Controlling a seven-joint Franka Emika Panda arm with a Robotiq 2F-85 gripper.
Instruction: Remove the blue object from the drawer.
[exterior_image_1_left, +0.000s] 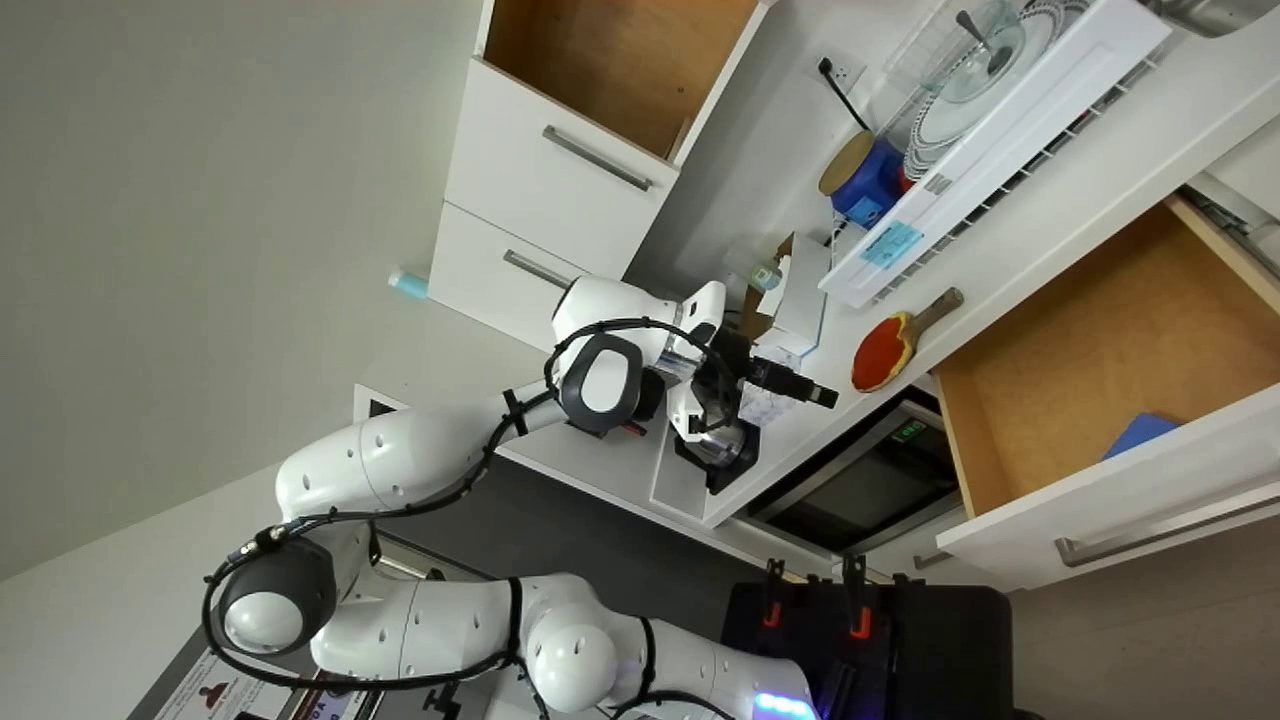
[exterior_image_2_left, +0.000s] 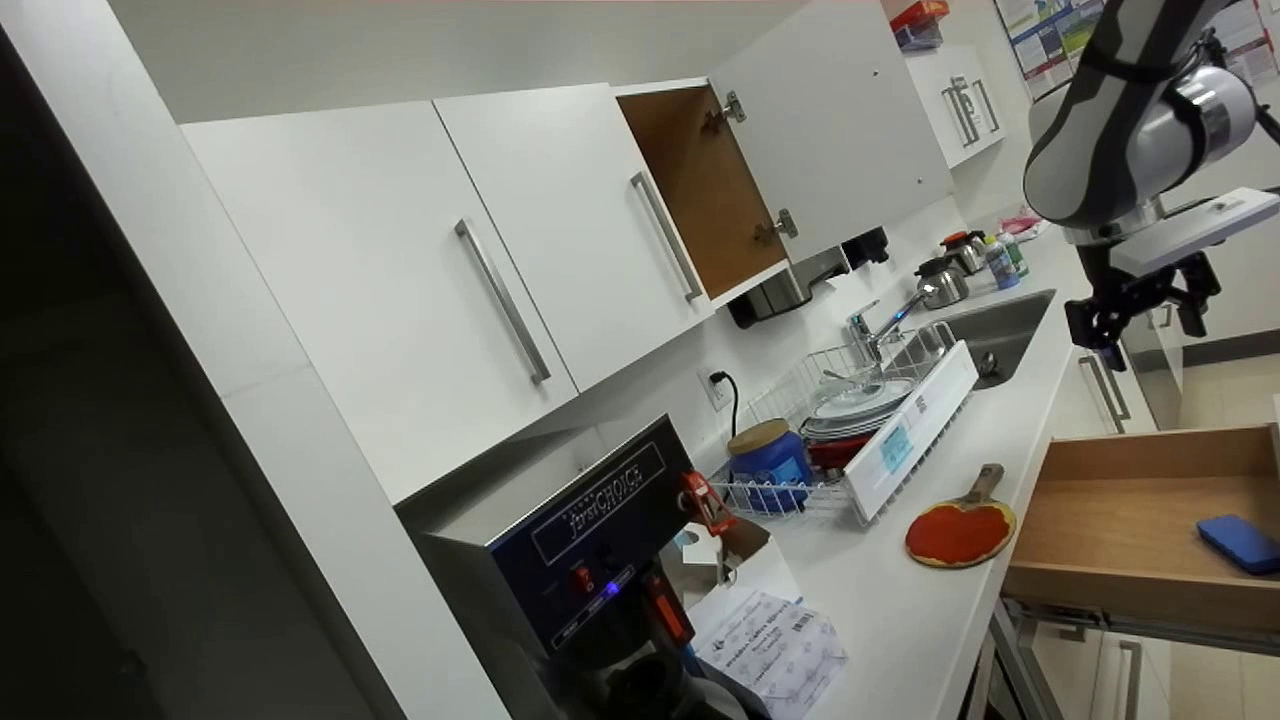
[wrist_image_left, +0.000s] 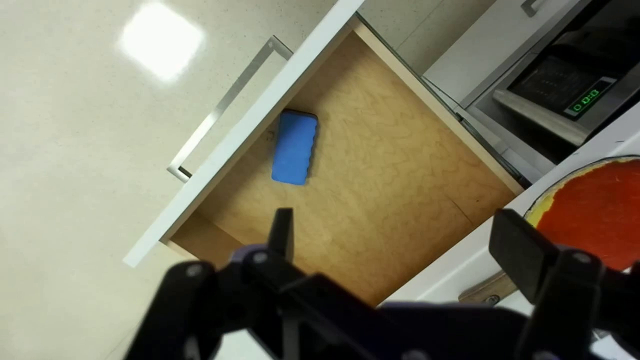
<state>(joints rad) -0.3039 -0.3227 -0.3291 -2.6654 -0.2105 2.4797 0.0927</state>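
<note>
The blue object is a small rounded block. It lies flat on the wooden bottom of the open drawer, close to the white front, in the wrist view (wrist_image_left: 296, 147) and in both exterior views (exterior_image_1_left: 1140, 435) (exterior_image_2_left: 1243, 545). The white-fronted drawer (wrist_image_left: 240, 135) is pulled out; it shows in both exterior views (exterior_image_1_left: 1180, 475) (exterior_image_2_left: 1130, 588). My gripper (wrist_image_left: 395, 220) is open and empty, its black fingers wide apart. It hangs well above the counter and drawer in an exterior view (exterior_image_2_left: 1153, 340). The blue object is ahead of the left finger in the wrist view, apart from it.
An orange-red paddle (exterior_image_2_left: 960, 532) lies on the counter (exterior_image_2_left: 870, 590) beside the drawer. A dish rack (exterior_image_2_left: 910, 430) with plates and a blue jar (exterior_image_2_left: 770, 470) stand behind it. A microwave (exterior_image_1_left: 865, 480) sits under the counter. A cabinet door (exterior_image_2_left: 830, 130) stands open above.
</note>
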